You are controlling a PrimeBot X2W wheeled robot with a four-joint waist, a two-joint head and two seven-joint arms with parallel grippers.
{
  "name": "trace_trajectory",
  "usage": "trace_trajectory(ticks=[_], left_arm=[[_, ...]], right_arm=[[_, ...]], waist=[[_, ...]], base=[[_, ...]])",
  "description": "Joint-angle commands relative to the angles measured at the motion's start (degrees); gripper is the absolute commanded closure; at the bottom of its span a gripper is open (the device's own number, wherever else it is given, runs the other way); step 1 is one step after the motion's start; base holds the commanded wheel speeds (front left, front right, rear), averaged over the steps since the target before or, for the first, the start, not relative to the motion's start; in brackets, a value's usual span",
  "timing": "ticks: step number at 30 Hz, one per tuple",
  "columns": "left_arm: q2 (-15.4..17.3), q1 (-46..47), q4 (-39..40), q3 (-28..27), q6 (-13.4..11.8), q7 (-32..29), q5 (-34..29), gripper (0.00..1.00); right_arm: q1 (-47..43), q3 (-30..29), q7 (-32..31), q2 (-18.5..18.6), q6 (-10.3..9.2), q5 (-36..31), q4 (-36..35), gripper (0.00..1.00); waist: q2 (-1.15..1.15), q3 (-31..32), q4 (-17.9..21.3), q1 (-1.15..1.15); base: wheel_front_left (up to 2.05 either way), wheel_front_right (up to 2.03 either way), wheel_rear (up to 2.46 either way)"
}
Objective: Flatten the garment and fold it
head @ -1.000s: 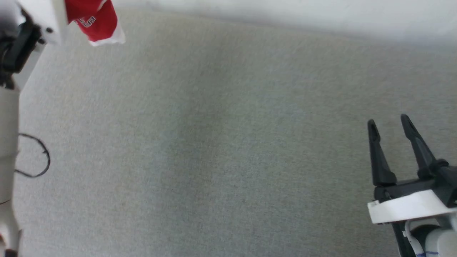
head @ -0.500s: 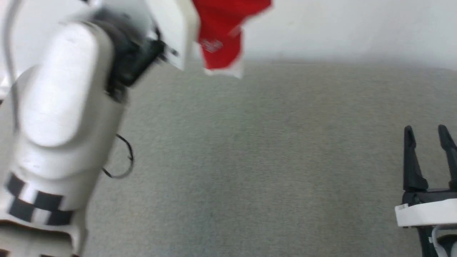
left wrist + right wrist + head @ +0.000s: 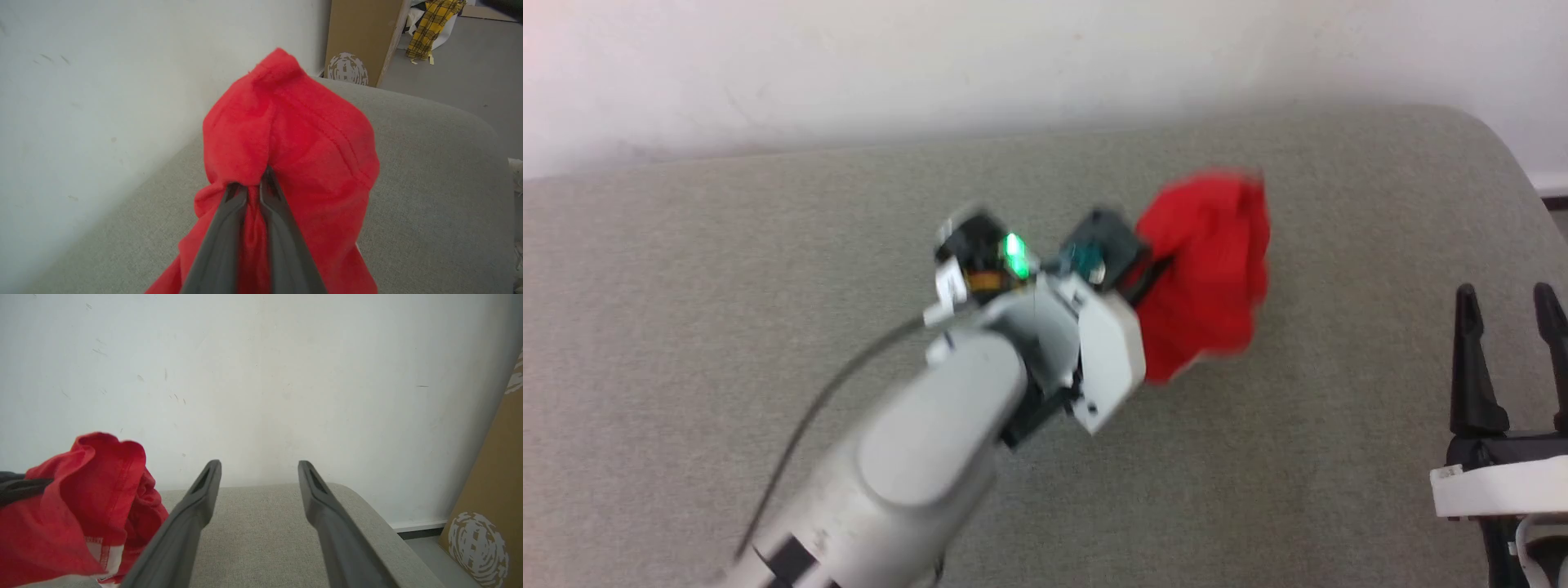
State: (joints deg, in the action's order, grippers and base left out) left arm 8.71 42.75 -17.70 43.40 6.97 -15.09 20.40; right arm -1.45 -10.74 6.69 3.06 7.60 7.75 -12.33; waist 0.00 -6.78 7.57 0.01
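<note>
The garment point(image 3: 1209, 261) is a bunched red cloth hanging over the grey padded surface point(image 3: 768, 245), right of centre in the head view. My left gripper point(image 3: 1153, 273) reaches in from the lower left and is shut on it. In the left wrist view the two dark fingers point(image 3: 229, 228) pinch a fold of the garment point(image 3: 318, 155), which drapes over and below them. My right gripper point(image 3: 1507, 298) stands open at the lower right, apart from the cloth. Its wrist view shows the right gripper point(image 3: 259, 465) with nothing between its fingers and the garment point(image 3: 73, 506) to its left, a white hem showing.
A white wall point(image 3: 1013, 65) runs along the far side of the padded surface, whose rounded right end point(image 3: 1503, 155) drops off. Beyond it stand a cardboard box point(image 3: 363, 36) and a yellow plaid cloth point(image 3: 433, 24) on the floor.
The head camera has shifted. My left arm has swung the garment from the upper left toward the middle right, still gripped. The right gripper has stayed open.
</note>
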Motion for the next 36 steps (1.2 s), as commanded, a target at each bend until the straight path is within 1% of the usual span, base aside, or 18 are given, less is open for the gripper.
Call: trace_trajectory(ticks=[1, 5, 7, 8, 9, 10, 13, 16, 19, 21, 23, 25, 28, 30, 32, 33, 34, 36], left_arm=[[-0.88, -1.62, -1.88, 0.13, -1.01, 2.15, -0.33, 1.00], [-3.48, -6.00, -11.00, 2.11, -2.83, 6.33, -0.19, 1.00], [-4.47, -7.55, -14.42, 2.87, -3.16, 7.49, 0.69, 1.00], [-4.83, -7.94, -15.56, 2.90, -3.35, 8.39, 1.29, 0.88], [-5.06, -7.96, -16.53, 3.21, -3.48, 9.21, 1.40, 0.33], [-5.24, -7.88, -17.41, 3.54, -3.52, 9.87, 1.53, 0.00], [-5.61, -7.09, -18.51, 3.40, -3.81, 11.85, 3.12, 0.00], [-5.74, -5.33, -17.44, 2.41, -4.53, 14.23, 4.71, 0.00], [-5.77, -4.57, -14.37, -0.32, -6.19, 17.43, 6.81, 0.00], [-4.83, -5.37, -11.62, -2.58, -7.82, 19.57, 7.74, 0.00], [-2.66, -7.53, -7.94, -5.30, -10.04, 21.71, 8.63, 0.00], [0.36, -10.88, -3.81, -7.89, -12.69, 23.54, 9.04, 0.00], [4.53, -18.20, 3.54, -12.59, -17.01, 26.47, 10.46, 0.00], [6.75, -24.07, 9.06, -15.75, -19.72, 28.22, 11.13, 0.00], [8.10, -30.47, 14.43, -18.50, -22.16, 29.31, 11.30, 0.00], [8.16, -33.71, 17.05, -20.11, -23.37, 29.66, 11.46, 0.00], [7.89, -36.89, 19.36, -21.85, -24.19, 29.88, 11.83, 0.00], [7.74, -42.25, 22.87, -24.18, -25.01, 30.02, 10.43, 0.00]], right_arm=[[0.41, 0.25, 0.44, -0.18, -0.11, 0.61, 0.17, 0.00], [0.86, 0.68, 0.86, -0.18, -0.11, 1.05, 0.94, 0.00], [0.91, 0.64, 1.05, -0.18, -0.11, 1.19, 1.37, 0.00], [0.92, 0.60, 1.16, -0.18, -0.11, 1.25, 1.60, 0.00], [0.93, 0.55, 1.27, -0.18, -0.11, 1.27, 1.84, 0.00], [0.88, 0.47, 1.33, -0.18, -0.11, 1.28, 2.04, 0.00], [0.70, 0.19, 1.29, -0.18, -0.11, 1.27, 2.42, 0.00], [0.62, 0.21, 1.19, -0.18, -0.11, 1.20, 2.50, 0.00], [0.32, 0.30, 0.90, -0.18, -0.11, 1.28, 2.34, 0.00], [-0.06, 0.30, 0.76, -0.18, -0.11, 1.43, 2.24, 0.00], [-0.49, 0.34, 0.69, -0.18, -0.11, 1.58, 2.16, 0.00], [-1.00, 0.39, 0.67, -0.18, -0.11, 1.76, 2.17, 0.00], [-1.94, 0.58, 0.48, -0.18, -0.11, 2.10, 2.17, 0.00], [-2.60, 0.81, 0.30, -0.18, -0.11, 2.36, 2.40, 0.00], [-3.39, 0.92, 0.15, -0.18, -0.11, 2.63, 2.76, 0.00], [-3.85, 1.01, 0.01, -0.18, -0.11, 2.80, 3.03, 0.00], [-4.25, 1.12, -0.05, -0.18, -0.11, 2.97, 3.31, 0.00], [-4.97, 1.39, -0.17, -0.18, -0.11, 3.13, 3.86, 0.00]], waist=[[0.00, -1.35, 1.35, -0.01], [0.00, -2.07, 2.11, -0.01], [0.00, -2.26, 2.15, -0.01], [0.00, -2.34, 2.09, -0.01], [0.00, -2.36, 1.97, -0.01], [0.00, -2.28, 1.73, -0.01], [0.00, -1.70, 0.72, -0.01], [0.00, -0.76, -0.38, -0.01], [0.00, 0.19, -1.29, -0.01], [0.00, 0.68, -1.77, -0.01], [0.00, 0.89, -2.06, -0.01], [0.00, 0.98, -2.27, -0.01], [0.00, 0.88, -2.31, -0.01], [0.00, 0.78, -2.31, -0.01], [0.00, 0.72, -2.52, -0.01], [0.00, 0.67, -2.69, -0.01], [0.00, 0.59, -2.89, -0.01], [0.00, 0.44, -3.46, -0.01]], base=[[0.00, 0.00, 0.00], [0.00, 0.00, 0.00], [0.00, 0.00, 0.00], [0.00, 0.00, 0.00], [0.00, 0.00, 0.00], [0.00, 0.00, 0.00], [0.00, 0.00, 0.00], [0.00, 0.00, 0.00], [0.00, 0.00, 0.00], [0.00, 0.00, 0.00], [0.00, 0.00, 0.00], [0.00, 0.00, 0.00], [0.00, 0.00, 0.00], [0.00, 0.00, 0.00], [0.00, 0.00, 0.00], [0.00, 0.00, 0.00], [0.00, 0.00, 0.00], [0.00, 0.00, 0.00]])
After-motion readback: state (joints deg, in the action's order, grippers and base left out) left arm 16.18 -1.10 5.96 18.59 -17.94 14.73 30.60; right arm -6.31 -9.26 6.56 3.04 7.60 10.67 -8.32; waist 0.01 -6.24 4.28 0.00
